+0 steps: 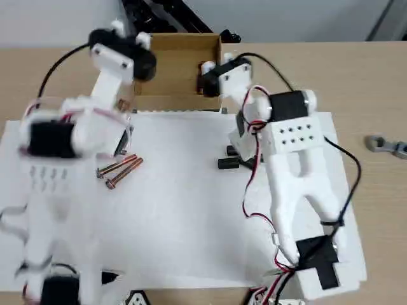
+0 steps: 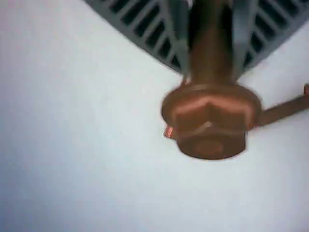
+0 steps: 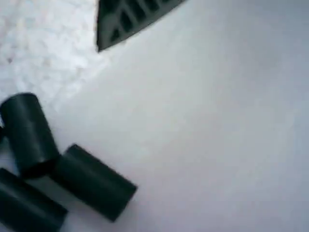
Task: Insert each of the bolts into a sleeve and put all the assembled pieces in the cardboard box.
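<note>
Bolt in the grip on the left side, that's my headline right now. Starting nearest me, both arms come up from the near edge of the bench (image 1: 369, 82). The left arm (image 1: 63, 133) stands over one side of the white sheet (image 1: 191, 216) and the right arm (image 1: 292, 146) over the other.

Through the left wrist camera I've got the left fingers (image 2: 178, 34) closed on a copper bolt (image 2: 210, 121). They clamp the shank from both sides, and the hex head sticks out clear of them above the sheet.

Just beside that, from overhead, I see two loose bolts (image 1: 117, 164) lying on the sheet. They lie side by side and nearly parallel, with their heads turned toward my end.

Across the sheet the right arm bends over the sleeves. Its wrist camera gives me three black sleeves (image 3: 94, 181) lying on their sides, bunched close, at least two of them touching. Whether that arm's grip is open or closed, I cannot tell from any angle I have.

Farther back, the cardboard box (image 1: 172, 57) sits open-topped at the sheet's far edge, between the far ends of the two arms.

Out to the right on bare bench there's a metal wrench (image 1: 385, 145), well apart from the sheet and everything on it
</note>
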{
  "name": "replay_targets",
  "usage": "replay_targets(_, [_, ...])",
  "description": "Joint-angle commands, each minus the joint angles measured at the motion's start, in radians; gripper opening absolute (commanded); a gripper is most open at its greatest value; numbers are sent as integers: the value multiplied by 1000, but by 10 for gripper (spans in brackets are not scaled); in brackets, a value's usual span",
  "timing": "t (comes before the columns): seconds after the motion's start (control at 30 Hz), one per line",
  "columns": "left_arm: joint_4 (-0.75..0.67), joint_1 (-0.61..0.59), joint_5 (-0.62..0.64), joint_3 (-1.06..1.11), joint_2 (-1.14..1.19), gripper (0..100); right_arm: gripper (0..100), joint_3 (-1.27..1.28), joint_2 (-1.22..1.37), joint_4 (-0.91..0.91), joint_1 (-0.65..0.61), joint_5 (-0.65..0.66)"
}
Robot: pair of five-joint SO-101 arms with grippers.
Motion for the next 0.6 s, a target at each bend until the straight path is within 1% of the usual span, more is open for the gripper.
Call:
replay_targets(0.0, [-32,3,80,113,-281,7,93,-44,31,-22,-18,91])
replay_targets(0.07, [-55,0,146,188,-402,6,51,-48,67,-38,-12,167])
replay_targets(0.1, [-61,0,178,226,-459,6,46,-48,84,-36,-4,210])
replay_targets(0.17, [-80,0,216,302,-560,6,65,-46,108,-28,31,250])
replay_targets(0.27, [-117,0,224,420,-666,6,114,-63,114,-30,105,265])
replay_targets(0.37, [-126,-15,229,483,-706,6,135,-66,111,-28,180,295])
replay_targets(0.47, [-129,-63,227,487,-706,6,97,-63,111,-15,232,298])
replay_targets(0.57, [-138,-80,226,490,-704,6,59,-63,110,-7,240,298])
